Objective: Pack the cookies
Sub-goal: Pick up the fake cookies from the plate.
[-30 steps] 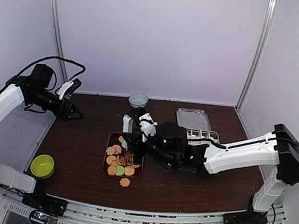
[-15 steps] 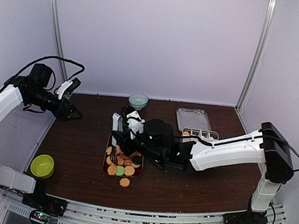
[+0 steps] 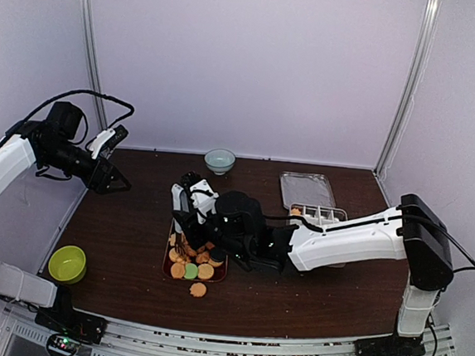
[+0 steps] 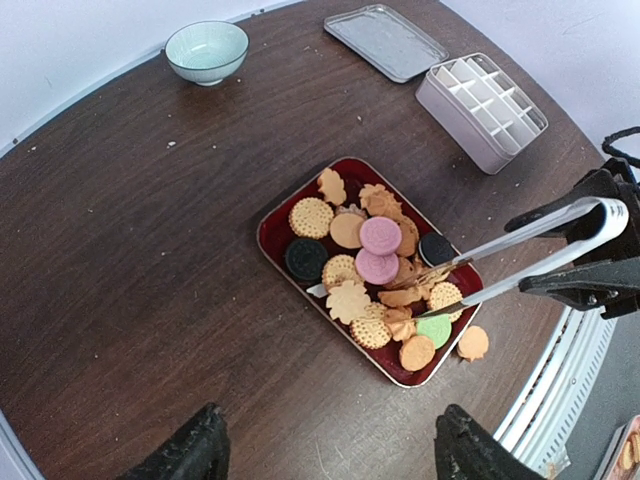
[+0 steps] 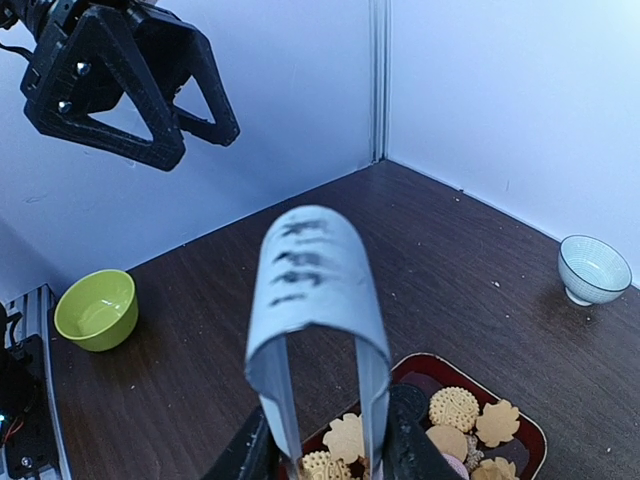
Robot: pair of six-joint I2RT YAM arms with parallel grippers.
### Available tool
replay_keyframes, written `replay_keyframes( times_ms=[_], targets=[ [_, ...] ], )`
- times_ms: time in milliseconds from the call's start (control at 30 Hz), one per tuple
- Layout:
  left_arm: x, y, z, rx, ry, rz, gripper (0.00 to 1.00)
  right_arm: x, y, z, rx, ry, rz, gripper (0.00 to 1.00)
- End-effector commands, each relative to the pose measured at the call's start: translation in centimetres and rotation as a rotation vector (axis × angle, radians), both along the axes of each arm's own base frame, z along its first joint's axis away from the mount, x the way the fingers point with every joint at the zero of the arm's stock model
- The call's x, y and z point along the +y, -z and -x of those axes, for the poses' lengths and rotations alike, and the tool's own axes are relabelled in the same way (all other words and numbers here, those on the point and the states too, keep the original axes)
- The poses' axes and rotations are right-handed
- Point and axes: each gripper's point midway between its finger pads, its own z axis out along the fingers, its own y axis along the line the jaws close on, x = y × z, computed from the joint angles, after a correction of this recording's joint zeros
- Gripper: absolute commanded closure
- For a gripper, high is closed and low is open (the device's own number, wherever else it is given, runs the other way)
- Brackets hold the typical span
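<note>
The right claw was clamped on the arms of a pair of tongs. The tongs' tips sat slightly apart among the cookies, which were heaped in a red tray mid-worktop. Whether the tips held a cookie could not be told. One orange cookie lay on the worktop just beside the tray's near end. The left claw hung high at the left, spread wide and empty.

Cookies in tray; box right, bowl behind.
</note>
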Motion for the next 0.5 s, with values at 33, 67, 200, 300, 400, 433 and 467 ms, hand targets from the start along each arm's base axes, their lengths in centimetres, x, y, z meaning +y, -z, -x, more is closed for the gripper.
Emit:
replay_keyframes(
  times_ms=[33, 67, 200, 300, 400, 433, 467],
  targets=[
    [0.1, -0.3, 0.0, -0.024, 0.010, -0.002, 0.27, -0.5, -0.9, -1.0, -0.032, 0.057, -0.004, 0.74],
    [0.1, -0.3, 0.0, -0.023, 0.011, -0.001, 0.27, -0.7, -1.1, -1.0, -0.035, 0.065, -0.009, 0.78],
    [0.0, -0.2, -0.1, -0.016, 0.012, 0.001, 0.27, -1.1, -2.3, -1.2, -0.045, 0.080, -0.028, 0.92],
    [0.0, 0.0, -0.1, -0.009, 0.011, 0.003, 0.27, -1.5, -3.7, -1.1, -0.052, 0.079, -0.057, 1.00],
    [0.0, 0.0, -0.1, -0.009, 0.011, 0.002, 0.27, -2.0, -5.3, -0.9, -0.053, 0.072, -0.098, 1.00],
    [0.0, -0.1, -0.1, -0.011, 0.011, 0.002, 0.27, -2.2, -5.8, -0.9, -0.053, 0.070, -0.113, 1.00],
    [0.1, -0.1, -0.2, -0.012, 0.010, 0.002, 0.27, -2.6, -6.5, -1.0, -0.052, 0.073, -0.130, 1.00]
  ],
)
